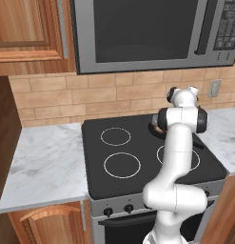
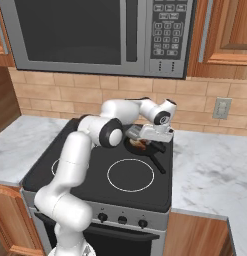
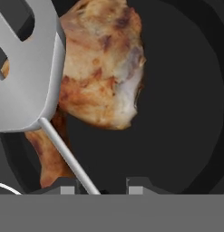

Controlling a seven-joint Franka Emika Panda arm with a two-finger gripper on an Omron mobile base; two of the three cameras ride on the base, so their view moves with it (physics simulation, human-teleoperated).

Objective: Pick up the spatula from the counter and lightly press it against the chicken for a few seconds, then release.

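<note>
A stainless microwave (image 1: pixel 138 33) is being shown at twelve o'clock, and it is being flanked by wooden upper cabinets (image 1: pixel 28 28) at ten and two o'clock. A tan brick backsplash (image 1: pixel 66 95) is being displayed directly beneath. A black cooktop (image 1: pixel 93 152) is being framed at centre by white marble counter (image 1: pixel 43 162) at nine and three o'clock. A wall outlet (image 2: pixel 222 107) is being seen at three o'clock, and control knobs (image 2: pixel 122 220) at six. Everything is being lit evenly.

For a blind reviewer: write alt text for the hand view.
A grey slotted spatula overlaps the left side of a browned piece of chicken lying in a dark pan. Its thin handle runs down between the finger tips of the gripper.
</note>
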